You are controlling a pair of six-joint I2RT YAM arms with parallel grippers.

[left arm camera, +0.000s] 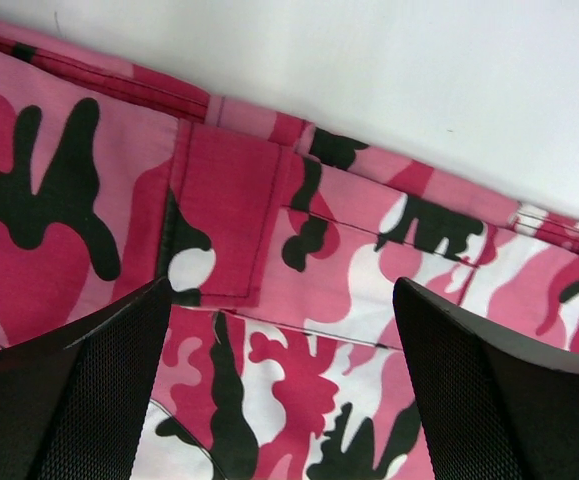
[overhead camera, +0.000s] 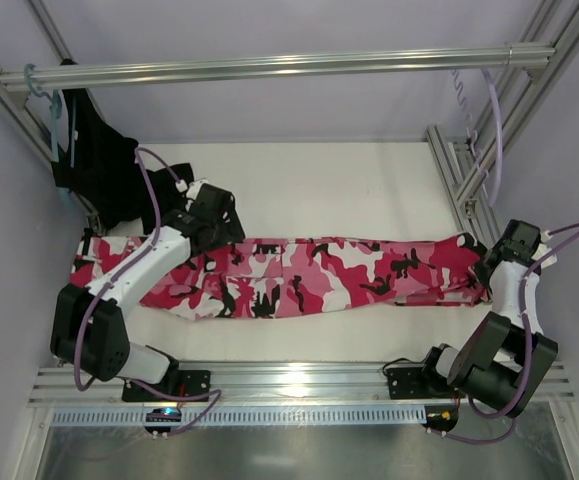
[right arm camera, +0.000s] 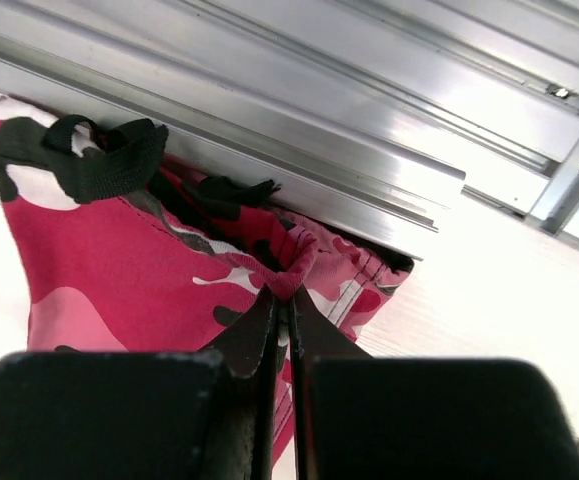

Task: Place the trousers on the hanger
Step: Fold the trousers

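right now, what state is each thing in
trousers, laid flat across the table, off the hanger
hanger, hanging bare on the rail, far right
black garment, hung on the teal hanger
left gripper, fingers open over the trousers
right gripper, fingers shut on the trousers' edge

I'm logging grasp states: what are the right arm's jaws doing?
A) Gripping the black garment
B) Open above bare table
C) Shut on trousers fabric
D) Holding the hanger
C: the right wrist view shows the right gripper with jaws closed, pinching a fold of the trousers.
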